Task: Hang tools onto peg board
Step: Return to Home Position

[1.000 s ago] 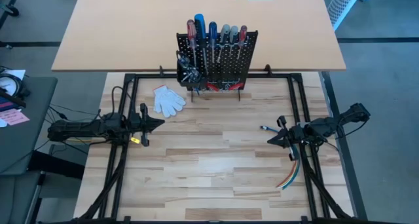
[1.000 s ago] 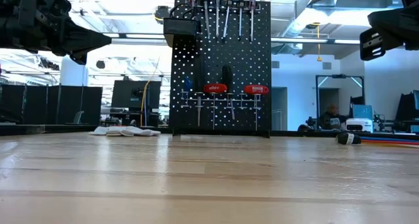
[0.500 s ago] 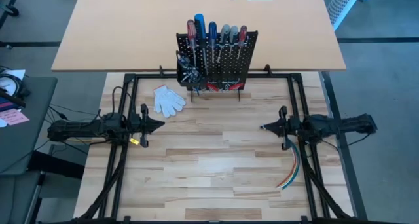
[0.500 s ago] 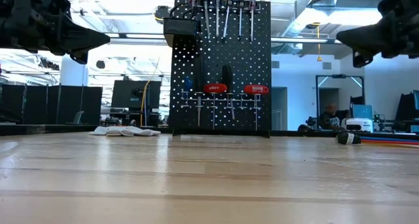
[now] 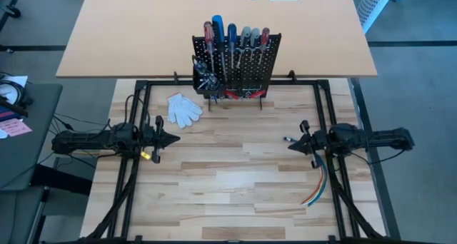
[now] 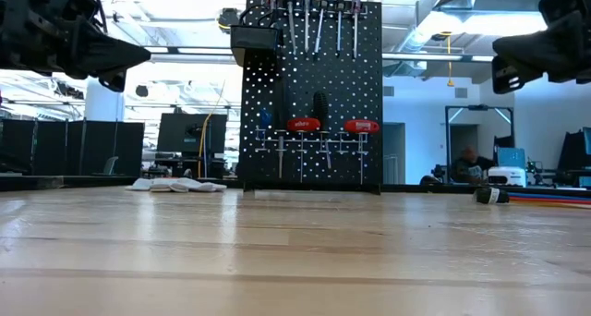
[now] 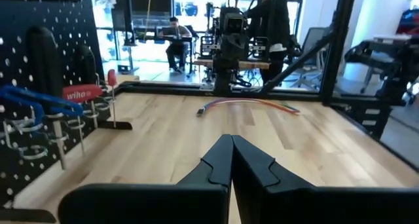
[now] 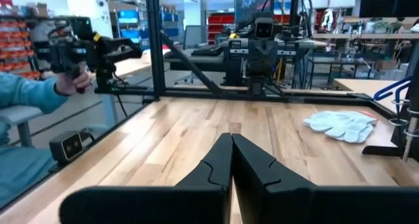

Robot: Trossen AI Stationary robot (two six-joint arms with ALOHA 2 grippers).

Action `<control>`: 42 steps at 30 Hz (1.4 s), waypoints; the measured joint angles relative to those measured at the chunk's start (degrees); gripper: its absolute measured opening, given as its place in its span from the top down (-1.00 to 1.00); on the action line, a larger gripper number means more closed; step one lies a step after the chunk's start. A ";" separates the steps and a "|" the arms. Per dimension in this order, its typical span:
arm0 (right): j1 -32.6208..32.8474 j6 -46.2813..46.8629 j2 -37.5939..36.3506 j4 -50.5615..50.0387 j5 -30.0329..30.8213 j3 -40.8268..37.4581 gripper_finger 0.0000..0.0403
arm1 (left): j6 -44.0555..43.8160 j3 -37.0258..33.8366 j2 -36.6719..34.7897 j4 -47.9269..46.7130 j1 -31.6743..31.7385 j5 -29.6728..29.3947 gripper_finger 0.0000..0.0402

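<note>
Left gripper (image 5: 172, 138), right gripper (image 5: 291, 145): we read both closed, empty | peg board (image 5: 272, 65) far-centre, equidistant | tools (image 5: 231, 36) hang upright.

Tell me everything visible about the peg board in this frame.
The peg board is a black rectangular panel dotted with holes, upright on feet at the far edge of the wooden table. A small black bin hangs at one upper corner. Screwdrivers hang along its top; red-handled tools sit on lower pegs. The left gripper and right gripper are clear of it.
</note>
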 joint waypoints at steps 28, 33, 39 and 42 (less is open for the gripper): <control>0.09 -1.13 1.63 -0.16 0.15 0.00 0.92 | 3.31 0.00 0.22 0.15 0.00 -0.15 0.99; 0.09 -1.13 1.63 -0.16 0.15 0.00 0.92 | 3.31 0.00 0.22 0.15 0.00 -0.15 0.99; 0.09 -1.13 1.63 -0.16 0.15 0.00 0.92 | 3.31 0.00 0.22 0.15 0.00 -0.15 0.99; 0.09 -1.13 1.63 -0.16 0.15 0.00 0.92 | 3.31 0.00 0.22 0.15 0.00 -0.15 0.99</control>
